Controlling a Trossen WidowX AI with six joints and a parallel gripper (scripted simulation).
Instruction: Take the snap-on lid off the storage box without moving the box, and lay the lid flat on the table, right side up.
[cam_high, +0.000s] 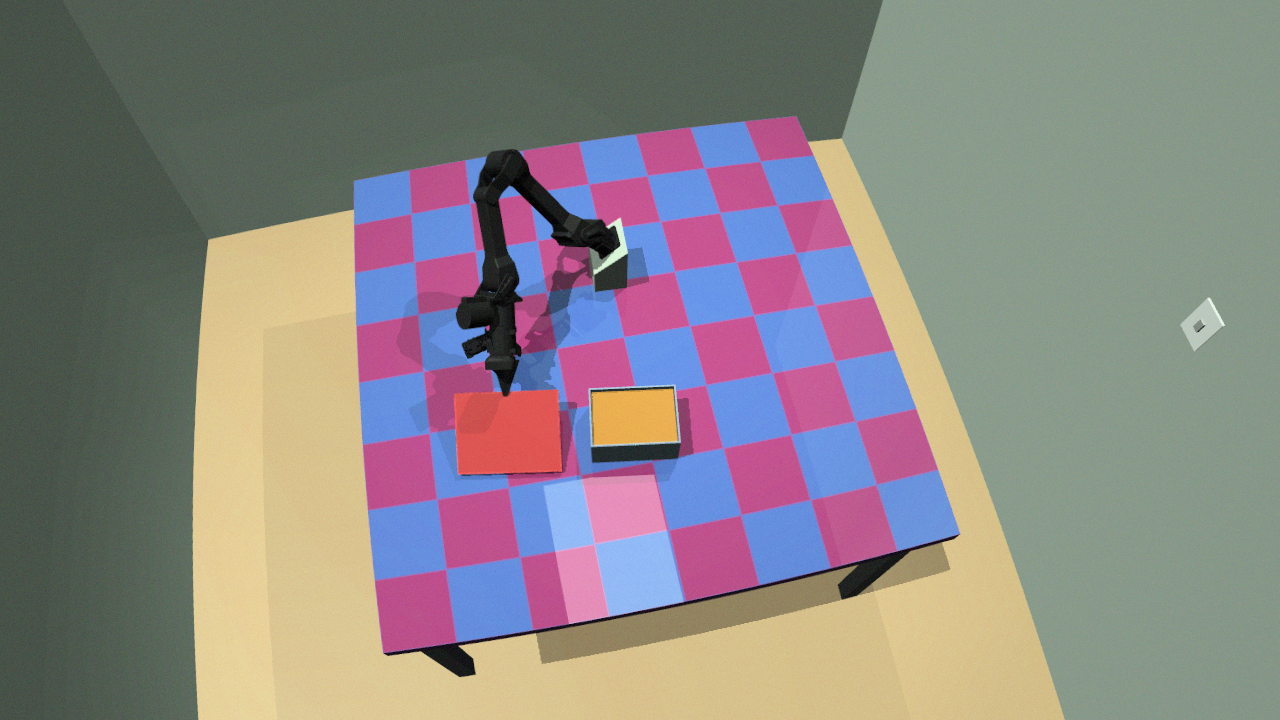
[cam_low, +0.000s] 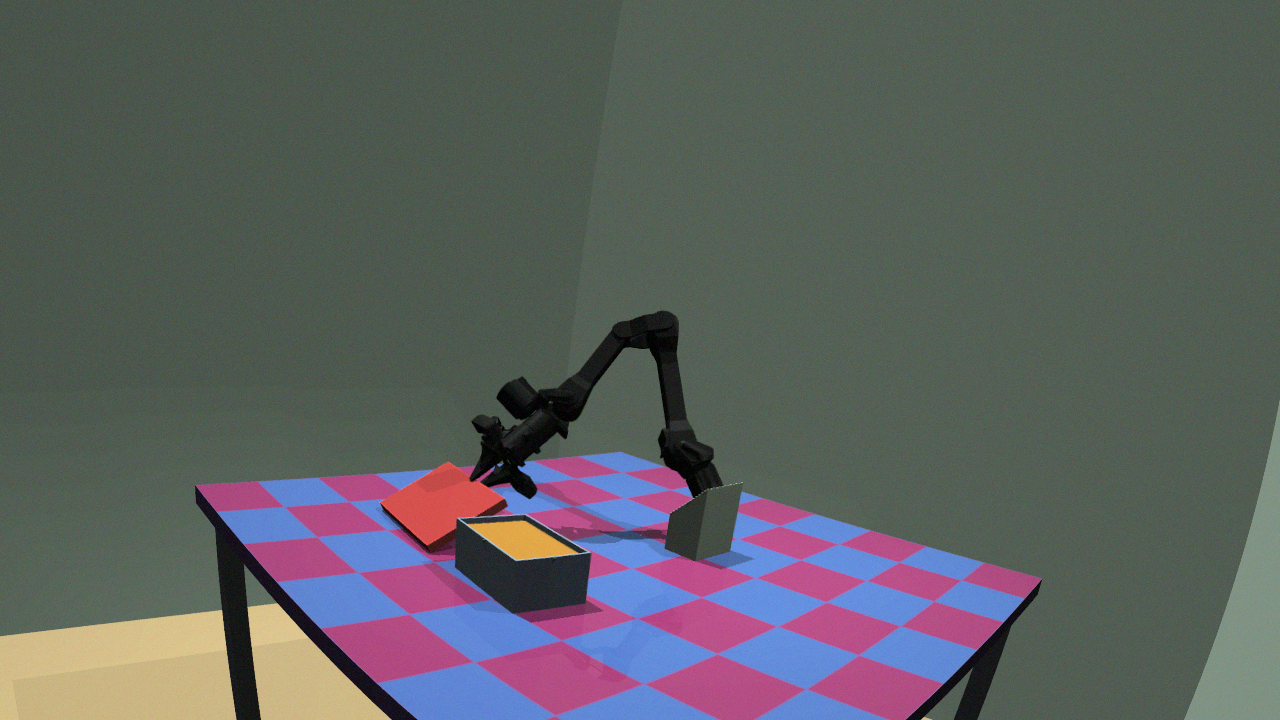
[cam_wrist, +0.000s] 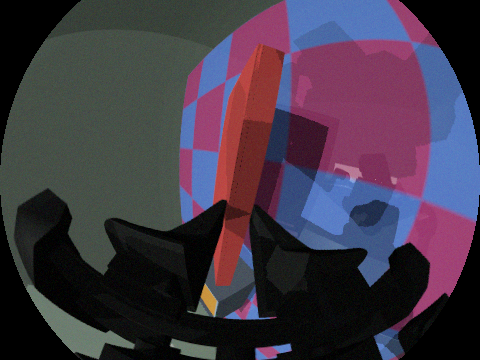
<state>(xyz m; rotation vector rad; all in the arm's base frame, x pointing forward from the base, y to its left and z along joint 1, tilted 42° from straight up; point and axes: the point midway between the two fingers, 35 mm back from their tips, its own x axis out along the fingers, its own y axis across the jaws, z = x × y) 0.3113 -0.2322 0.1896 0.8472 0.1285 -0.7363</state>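
The red lid (cam_high: 508, 436) (cam_low: 440, 510) (cam_wrist: 250, 150) is off the box and tilted, its edge on the arm's side raised and its red top facing up. My gripper (cam_high: 505, 392) (cam_low: 481, 481) (cam_wrist: 238, 207) is shut on that raised edge. Whether the lid's low edge touches the table is hard to tell. The dark grey storage box (cam_high: 635, 454) (cam_low: 547, 586) (cam_wrist: 240, 295) stands upright and open beside the lid, with an orange interior. In the wrist view it is mostly hidden behind the lid and fingers.
The table (cam_high: 769, 537) (cam_low: 796, 662) has a blue and magenta check. A grey block with a slanted top (cam_high: 611, 274) (cam_low: 702, 528) stands at the arm's base. The table's left edge lies beyond the lid in the top view. A bright light patch lies in front of the box.
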